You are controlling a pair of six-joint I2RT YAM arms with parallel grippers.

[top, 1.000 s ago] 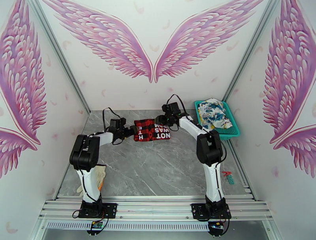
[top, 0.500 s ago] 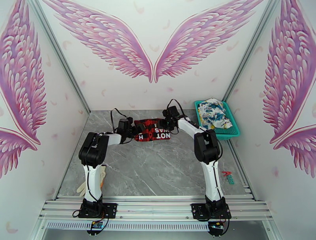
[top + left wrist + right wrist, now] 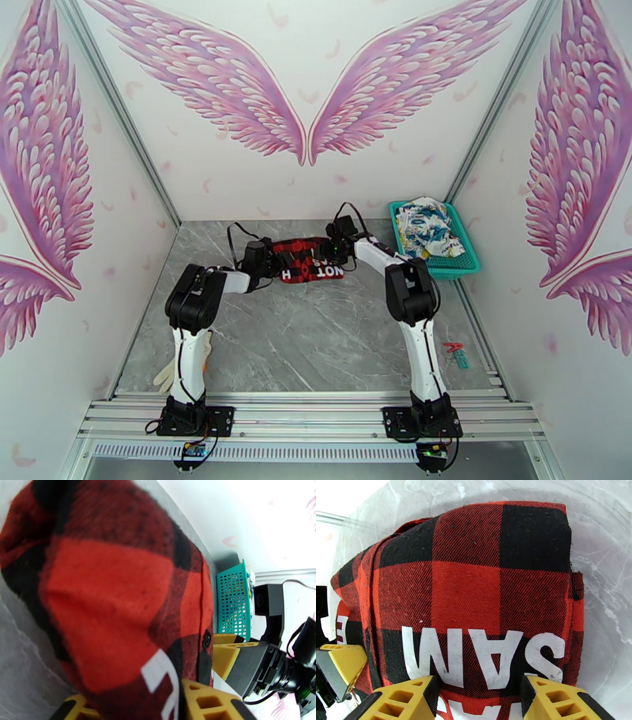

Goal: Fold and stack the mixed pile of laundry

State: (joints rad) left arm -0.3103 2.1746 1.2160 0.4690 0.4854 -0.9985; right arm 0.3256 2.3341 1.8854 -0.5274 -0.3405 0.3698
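White-and-black arms — looping black cables, yellow honeycombed fingers on black mounts.

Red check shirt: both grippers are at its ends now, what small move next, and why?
Probably close the right gripper on its end of the shirt. The left gripper has the red check shirt between its fingers and the right gripper is open over it, and its far part lies flat on the table.

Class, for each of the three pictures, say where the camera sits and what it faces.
Top: above and behind, facing both arms, table, basket.
Left wrist: on the left arm, facing the checked shirt; its yellow fingers show.
Right wrist: on the right arm, looking down at the shirt between its fingers.
All share the shirt.
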